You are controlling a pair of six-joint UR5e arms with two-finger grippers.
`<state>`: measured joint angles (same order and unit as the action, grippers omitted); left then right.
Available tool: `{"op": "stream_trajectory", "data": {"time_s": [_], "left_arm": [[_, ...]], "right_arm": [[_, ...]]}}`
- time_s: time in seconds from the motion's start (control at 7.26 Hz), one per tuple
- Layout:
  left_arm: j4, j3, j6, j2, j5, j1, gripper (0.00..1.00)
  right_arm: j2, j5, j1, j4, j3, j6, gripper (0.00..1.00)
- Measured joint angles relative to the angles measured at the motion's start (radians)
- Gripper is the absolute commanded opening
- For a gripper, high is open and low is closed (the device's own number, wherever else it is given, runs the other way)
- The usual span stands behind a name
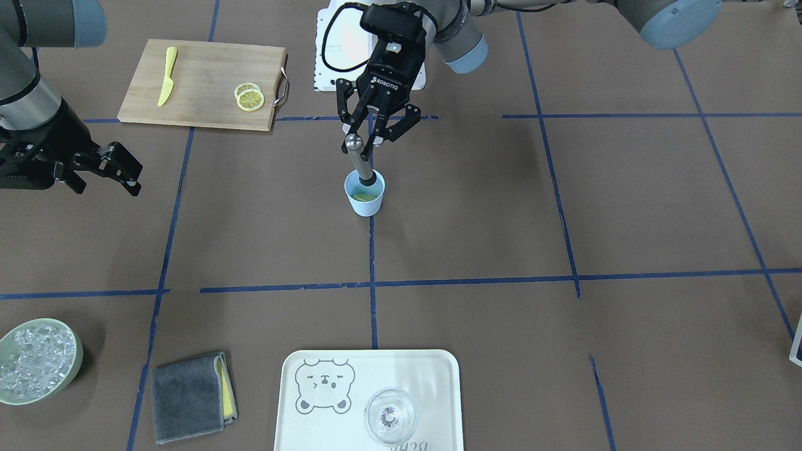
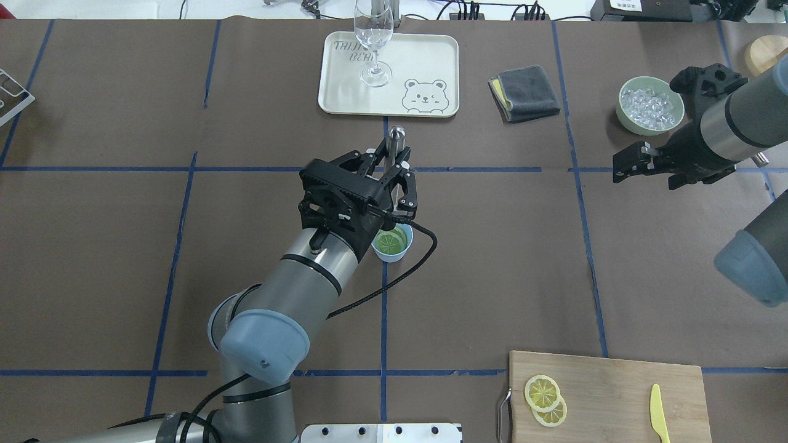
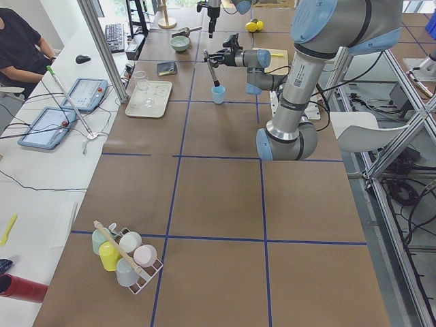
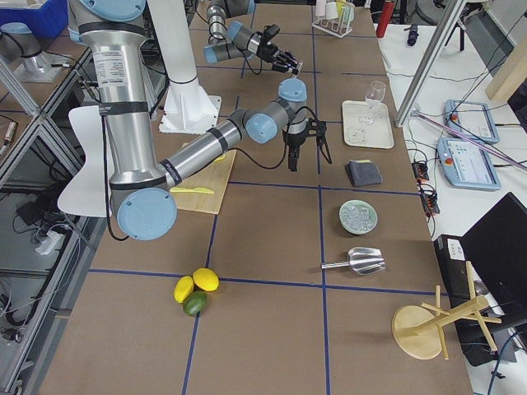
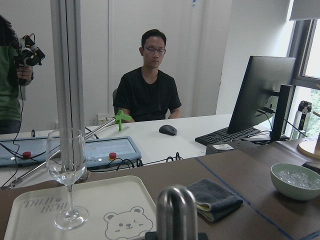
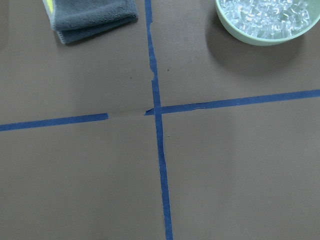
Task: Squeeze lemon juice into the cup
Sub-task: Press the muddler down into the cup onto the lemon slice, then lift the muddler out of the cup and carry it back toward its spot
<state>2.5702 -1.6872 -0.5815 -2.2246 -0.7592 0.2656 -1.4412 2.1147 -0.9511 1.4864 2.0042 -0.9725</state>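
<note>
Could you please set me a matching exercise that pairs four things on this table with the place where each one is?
Things:
1. wine glass
2. yellow knife
3. metal muddler
4. ice

Places:
A. in the green bowl
B. held in the left gripper
C. on the bear tray
D. on the wooden board

Pairs: 1-C, 2-D, 3-B, 4-A

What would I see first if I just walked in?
Probably the left gripper, jaws partly closed, hanging over the little blue cup in the middle of the table. It holds a shiny metal stick tilted over the cup, where a lemon slice lies. Two more slices lie on the wooden board.
</note>
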Motion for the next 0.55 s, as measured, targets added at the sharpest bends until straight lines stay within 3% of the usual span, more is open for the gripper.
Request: {"op": "stream_trajectory", "data": {"time_s": [0.55], "left_arm": [[-0.005, -0.044, -0.266, 0.041, -0.257, 0.14, 0.0]], "right_arm": [[-0.002, -0.001, -0.005, 0.0, -0.004, 0.006, 1.0]]}}
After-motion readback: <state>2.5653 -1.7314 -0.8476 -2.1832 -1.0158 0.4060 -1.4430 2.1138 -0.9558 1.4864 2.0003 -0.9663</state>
